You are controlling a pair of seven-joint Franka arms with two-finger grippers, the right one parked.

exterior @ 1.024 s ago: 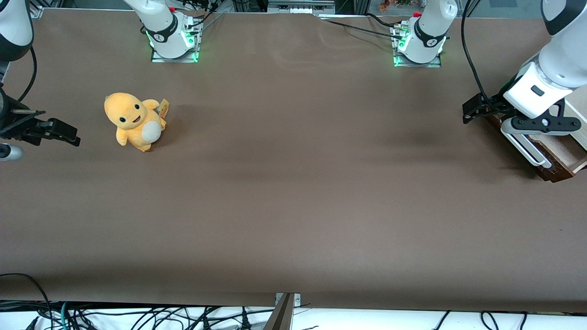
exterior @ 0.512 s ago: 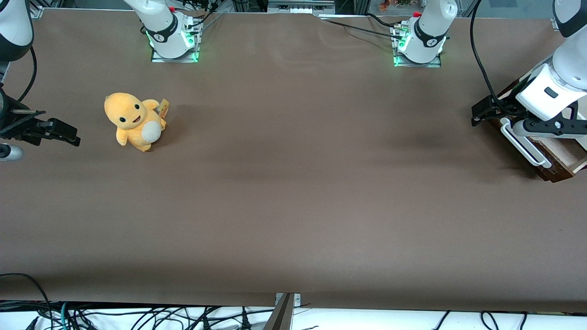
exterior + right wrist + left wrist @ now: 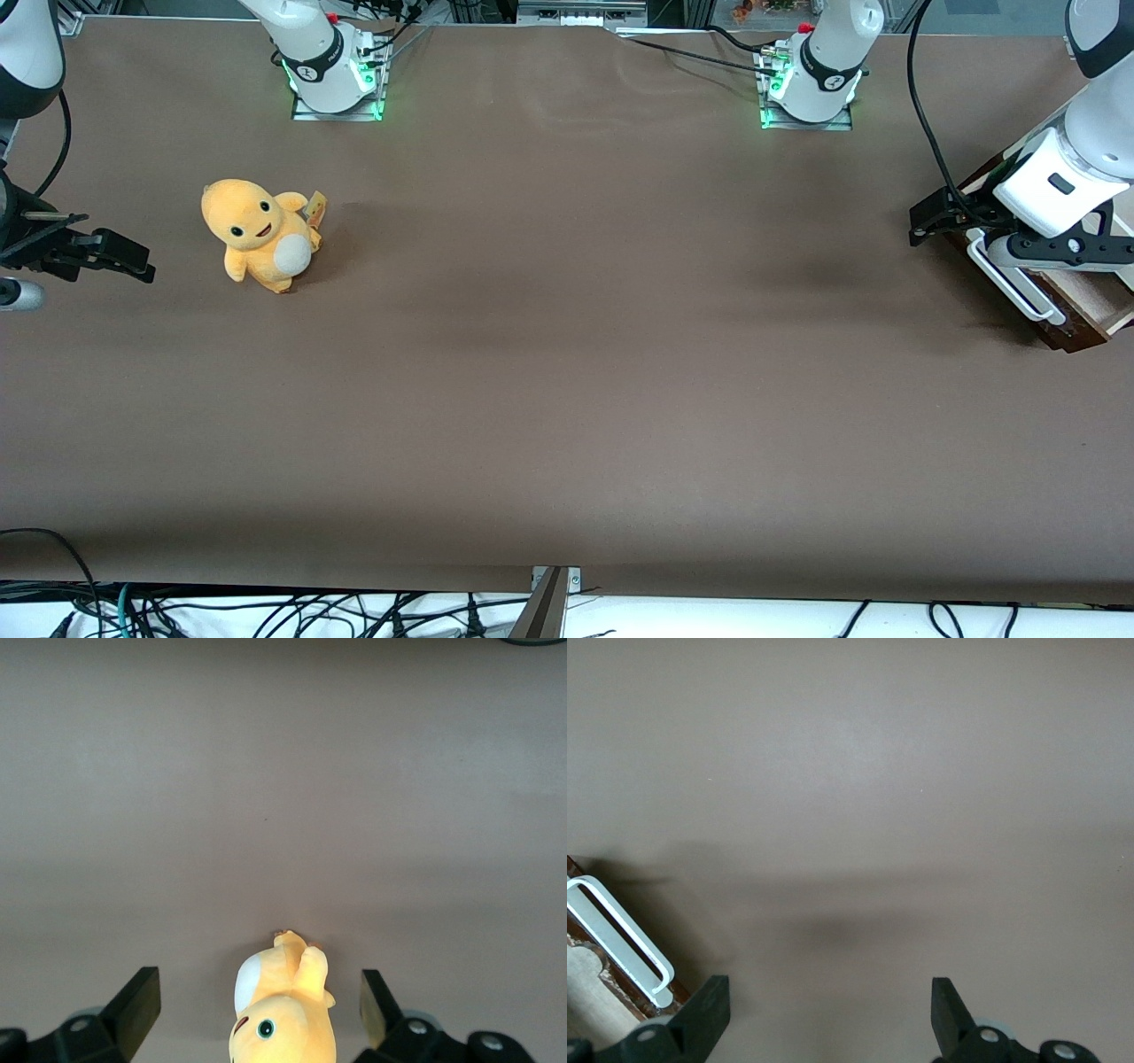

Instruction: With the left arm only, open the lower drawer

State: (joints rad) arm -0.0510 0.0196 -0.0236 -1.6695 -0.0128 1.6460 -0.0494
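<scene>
Brown table (image 3: 567,372): we see a plain brown cover filling nearly the whole front view.
Lower drawer (image 3: 1076,306): at the right edge of the front view, toward the working arm's end of the table; its dark brown front and tan side stand out from the cabinet, so we read it as partly open.
Handle (image 3: 1013,282): a long white bar across the drawer front, also seen from the wrist (image 3: 618,940).
Left arm (image 3: 1085,133): we see it reach down from the upper right of the front view.
Gripper (image 3: 831,1014): high above the table, beside the drawer; we see its fingers (image 3: 709,1010) spread wide with only bare table between them.
Handle against jaws: just outside one fingertip, not between the two.
Plush toy (image 3: 257,232): orange, well apart, toward the parked arm's end.
</scene>
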